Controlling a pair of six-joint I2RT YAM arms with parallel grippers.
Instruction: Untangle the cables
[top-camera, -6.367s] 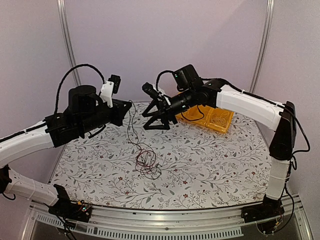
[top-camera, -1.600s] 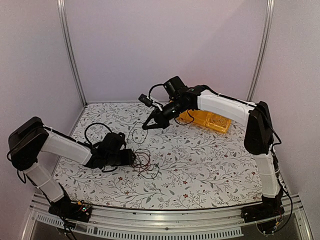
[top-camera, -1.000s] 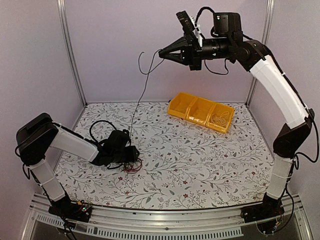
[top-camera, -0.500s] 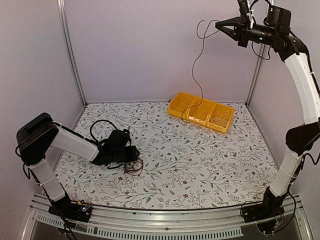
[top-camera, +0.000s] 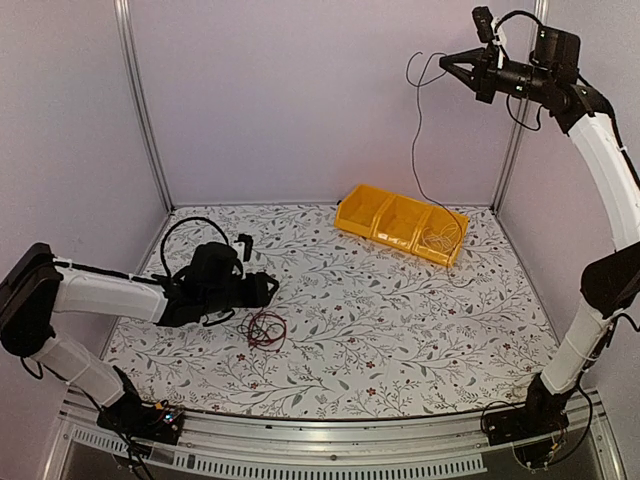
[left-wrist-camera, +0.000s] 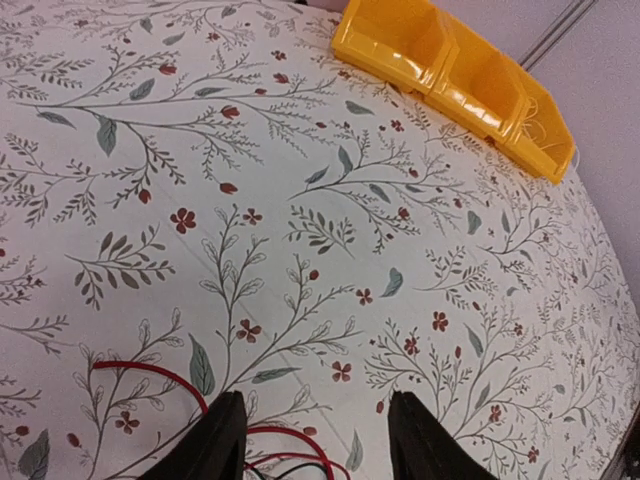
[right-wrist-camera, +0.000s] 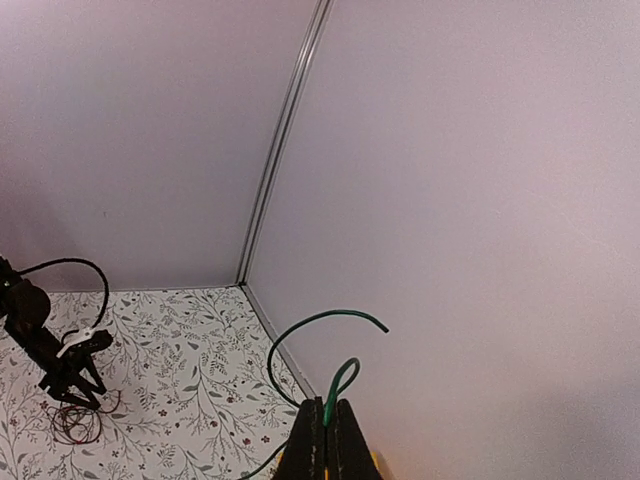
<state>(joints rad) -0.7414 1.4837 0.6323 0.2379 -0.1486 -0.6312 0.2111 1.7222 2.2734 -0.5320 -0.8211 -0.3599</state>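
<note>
While on table (top-camera: 400, 330), cables (top-camera: 265, 328) beside left hand (top-camera: 266, 289).

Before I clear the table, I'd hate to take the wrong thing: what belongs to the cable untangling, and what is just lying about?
Job: red and black cable tangle; thin wire pinched in the right gripper; left gripper at the tangle; yellow bin for the cables.
Lying about: floral table cover.
</note>
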